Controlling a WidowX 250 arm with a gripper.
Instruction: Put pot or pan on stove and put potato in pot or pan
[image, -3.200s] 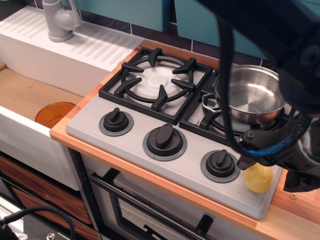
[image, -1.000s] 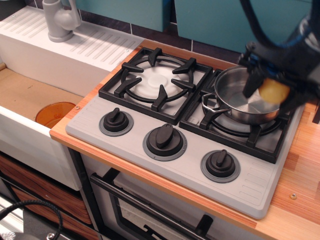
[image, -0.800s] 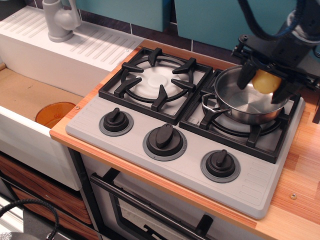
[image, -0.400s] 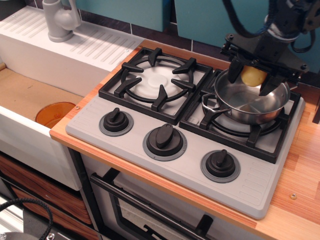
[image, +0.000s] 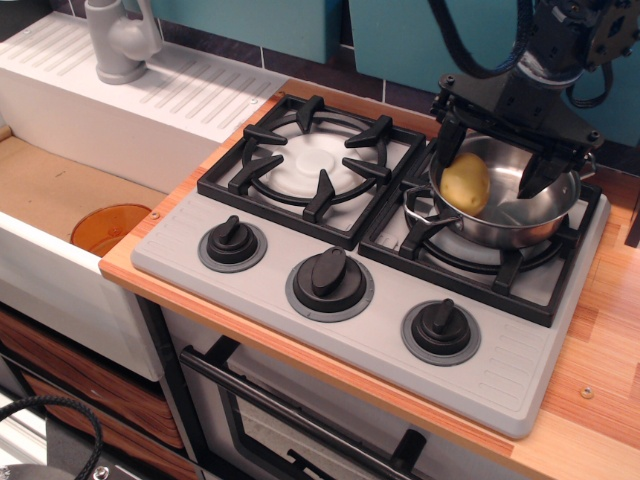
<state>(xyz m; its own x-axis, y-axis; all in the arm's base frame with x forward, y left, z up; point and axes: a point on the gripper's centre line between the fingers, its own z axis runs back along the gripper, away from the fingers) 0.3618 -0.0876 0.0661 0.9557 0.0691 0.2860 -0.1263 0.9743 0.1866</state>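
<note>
The shiny steel pot (image: 516, 226) stands on the right burner of the grey stove (image: 385, 343). The pale-yellow potato (image: 466, 183) lies inside the pot, against its left inner wall. My gripper (image: 495, 158) hangs just above the pot with its jaws spread wide. One black finger (image: 449, 146) stands at the pot's left rim beside the potato, the other finger (image: 541, 172) at the right. Neither finger grips the potato.
The left burner grate (image: 313, 165) is bare. Three black knobs (image: 329, 276) line the stove's front. An orange round dish (image: 110, 228) lies in the sink at the left, with a grey faucet (image: 120, 40) behind. Wooden counter (image: 600, 360) runs at the right.
The gripper carried the potato from the stove's front right up over the pot, shifted left, then opened. The potato has dropped out of the jaws into the pot.
</note>
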